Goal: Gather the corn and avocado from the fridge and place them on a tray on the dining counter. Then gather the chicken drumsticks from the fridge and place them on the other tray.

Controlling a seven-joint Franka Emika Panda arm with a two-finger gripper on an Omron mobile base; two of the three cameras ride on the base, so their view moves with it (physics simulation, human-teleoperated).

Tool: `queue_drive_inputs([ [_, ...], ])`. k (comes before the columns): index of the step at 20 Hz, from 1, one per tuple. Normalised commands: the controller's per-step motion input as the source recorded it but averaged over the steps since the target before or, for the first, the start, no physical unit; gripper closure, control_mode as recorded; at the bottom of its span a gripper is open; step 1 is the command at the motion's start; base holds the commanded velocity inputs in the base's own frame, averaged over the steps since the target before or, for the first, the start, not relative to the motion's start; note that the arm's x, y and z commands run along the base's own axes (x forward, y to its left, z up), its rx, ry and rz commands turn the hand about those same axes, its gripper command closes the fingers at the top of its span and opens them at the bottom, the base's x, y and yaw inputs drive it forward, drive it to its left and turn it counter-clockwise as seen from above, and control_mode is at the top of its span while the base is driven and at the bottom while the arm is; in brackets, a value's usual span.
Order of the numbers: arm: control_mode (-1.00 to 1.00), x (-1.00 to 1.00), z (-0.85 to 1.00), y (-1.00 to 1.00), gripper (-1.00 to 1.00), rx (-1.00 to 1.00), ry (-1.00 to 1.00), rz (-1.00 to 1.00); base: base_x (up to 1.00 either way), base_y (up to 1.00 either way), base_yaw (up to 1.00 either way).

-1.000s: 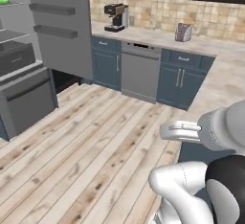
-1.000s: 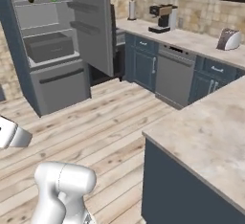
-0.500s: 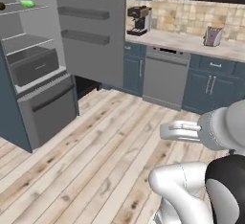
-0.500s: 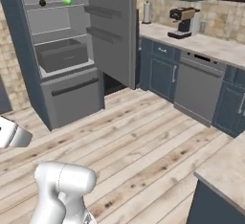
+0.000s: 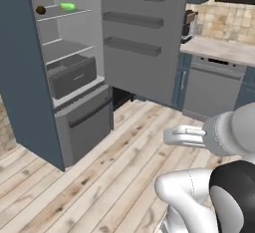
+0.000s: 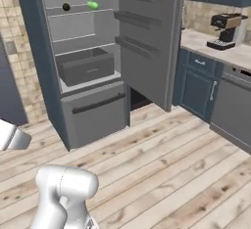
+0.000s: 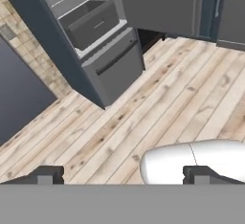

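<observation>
Two small things sit on the fridge's [image 5: 30,77] top shelf, upper left of the left base view — a dark round avocado [image 5: 41,10] beside a green object [image 5: 68,7], likely the corn. The fetching step has barely begun; next comes a reach up there. The gripper [image 7: 122,175] stands wide, empty.

The arm [image 5: 199,202] is glossy white with rounded segments and dark grey joint sections.

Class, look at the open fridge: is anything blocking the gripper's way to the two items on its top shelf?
Nothing visible does. The fridge door is swung open, and the small dark round item and the green oblong item lie exposed on the top shelf.
</observation>
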Motion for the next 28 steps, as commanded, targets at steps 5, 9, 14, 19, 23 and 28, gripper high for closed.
queue_drive_inputs([
  [5,1.00,0.00,0.00,0.00,-1.00,0.00,0.00,0.00,0.99,0.03,0.34],
  [9,1.00,0.00,0.00,0.00,-1.00,0.00,0.00,0.00,0.99,-0.11,0.38],
  [14,1.00,0.00,0.00,0.00,-1.00,0.00,0.00,0.00,0.94,-0.20,0.36],
  [19,1.00,0.00,0.00,0.00,-1.00,0.00,0.00,0.00,0.64,-0.31,0.27],
  [23,1.00,0.00,0.00,0.00,-1.00,0.00,0.00,0.00,0.48,-0.21,0.16],
  [28,1.00,0.00,0.00,0.00,-1.00,0.00,0.00,0.00,0.58,-0.16,0.11],
])
